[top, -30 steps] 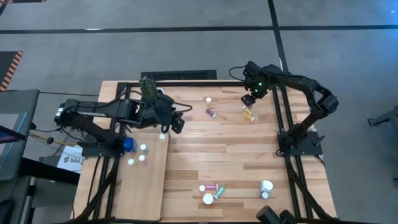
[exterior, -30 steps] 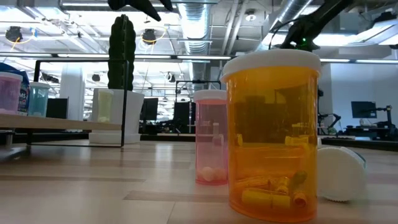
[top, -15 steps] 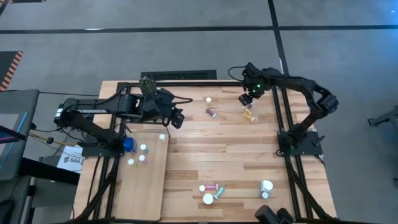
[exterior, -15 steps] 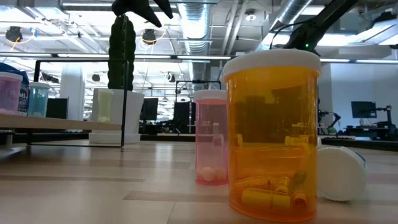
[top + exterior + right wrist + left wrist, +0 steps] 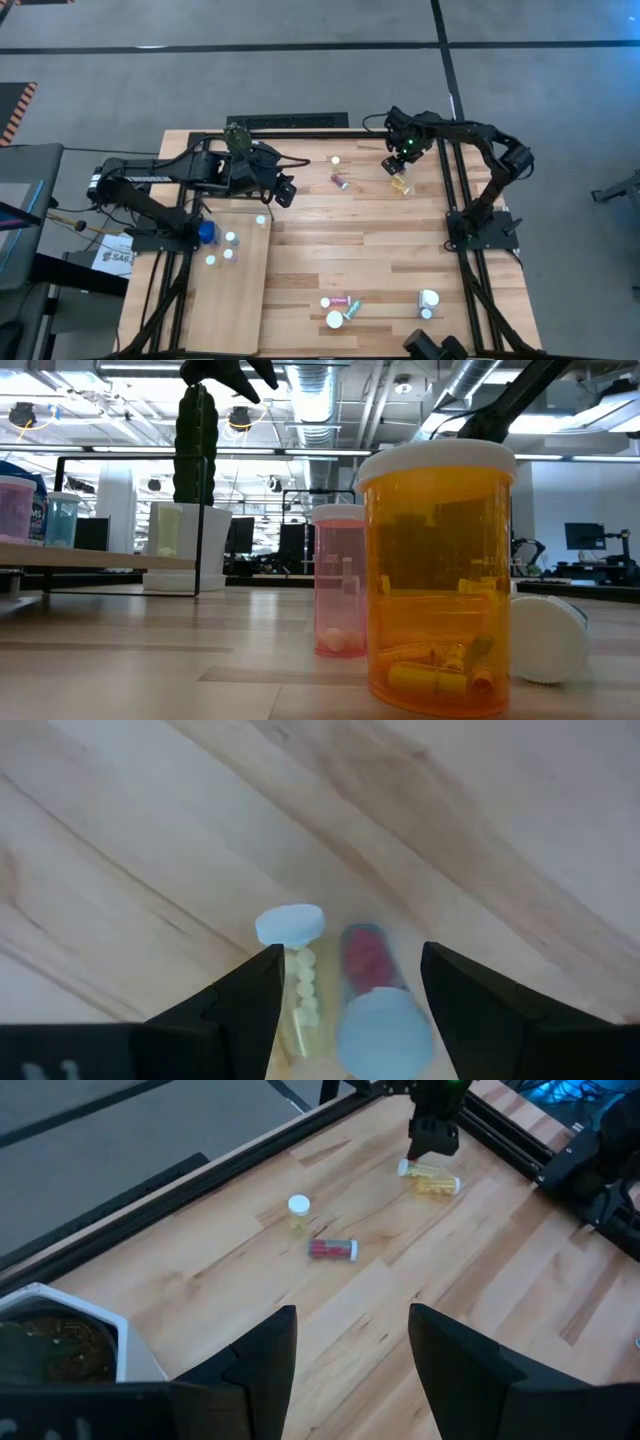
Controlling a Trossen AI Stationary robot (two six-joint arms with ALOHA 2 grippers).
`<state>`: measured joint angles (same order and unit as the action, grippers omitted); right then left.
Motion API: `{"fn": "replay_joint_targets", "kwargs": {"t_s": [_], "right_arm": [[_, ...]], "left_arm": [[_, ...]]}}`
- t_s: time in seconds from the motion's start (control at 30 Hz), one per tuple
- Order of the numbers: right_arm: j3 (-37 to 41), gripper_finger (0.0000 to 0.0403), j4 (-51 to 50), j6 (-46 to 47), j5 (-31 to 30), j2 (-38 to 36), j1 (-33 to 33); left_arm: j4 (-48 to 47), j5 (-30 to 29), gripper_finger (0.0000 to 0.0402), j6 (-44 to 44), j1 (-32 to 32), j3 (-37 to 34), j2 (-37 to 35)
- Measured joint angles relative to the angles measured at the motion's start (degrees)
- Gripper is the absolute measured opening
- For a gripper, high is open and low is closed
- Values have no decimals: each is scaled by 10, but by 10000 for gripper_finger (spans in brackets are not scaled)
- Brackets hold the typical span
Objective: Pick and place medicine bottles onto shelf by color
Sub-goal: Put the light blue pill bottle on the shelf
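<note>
A: Wood plank tabletop (image 5: 380, 250), grey floor around, open office w/ ducts behind in the low view. How far along are we?

B: Early-ish, by my read. Shelf (image 5: 235, 290) lies at the table's left side, and it carries a few small bottles near its far end: a blue one (image 5: 206, 233) at the edge and three or so white-capped ones (image 5: 228, 246) just beside it. Colours of those too small to tell.

A: And what's left?

B: Plenty. Two bottles by the right gripper (image 5: 397, 165), a red-filled one lying down (image 5: 332, 1249) mid-table w/ a white-capped one upright (image 5: 298, 1206) near it, a cluster at the near edge (image 5: 340, 306), plus a couple more at near right (image 5: 428, 300). Low view is filled by an amber bottle (image 5: 438, 575) w/ a pink one (image 5: 338, 580) behind it.

A: Right gripper state?

B: Fingers spread wide, nothing pinched. Wrist view looks past them at a yellowish-pill bottle (image 5: 298, 975) and a red-filled bottle (image 5: 368, 970) lying side by side, touching or nearly. Both sit in the gap between the fingers; can't tell if a finger touches either. Grabbing just one looks tricky, they're so close.

A: Left?

B: Left gripper (image 5: 285, 192) hangs over the table just beyond the shelf's far end, beside the plant pot (image 5: 50, 1335). Fingers apart, empty.
</note>
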<state>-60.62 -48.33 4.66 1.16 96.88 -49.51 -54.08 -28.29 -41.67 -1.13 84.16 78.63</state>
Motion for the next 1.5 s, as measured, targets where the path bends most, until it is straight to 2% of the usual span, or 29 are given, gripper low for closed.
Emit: {"fn": "replay_joint_targets", "kwargs": {"t_s": [0.13,0.47,0.6,0.77,1.0,1.13,1.3,1.5], "right_arm": [[0,232,-7,0,-3,-3,-1],[0,144,-25,-2,-2,-3,0],[0,123,-33,-2,-2,-3,4],[0,126,-55,-2,-2,-13,13],[-39,134,-126,-1,-2,-82,44],[-88,130,-186,12,-2,-124,79],[-169,131,-239,33,-2,-163,141],[-265,137,-273,49,1,-185,228]], "left_arm": [[0,0,180,2,0,0,0],[0,0,180,5,0,0,0],[0,0,180,5,0,0,0],[4,0,174,16,0,0,0],[67,-1,172,76,5,0,0],[86,1,171,104,11,0,3],[124,37,171,130,13,-1,33],[241,85,171,201,13,-1,96]]}}
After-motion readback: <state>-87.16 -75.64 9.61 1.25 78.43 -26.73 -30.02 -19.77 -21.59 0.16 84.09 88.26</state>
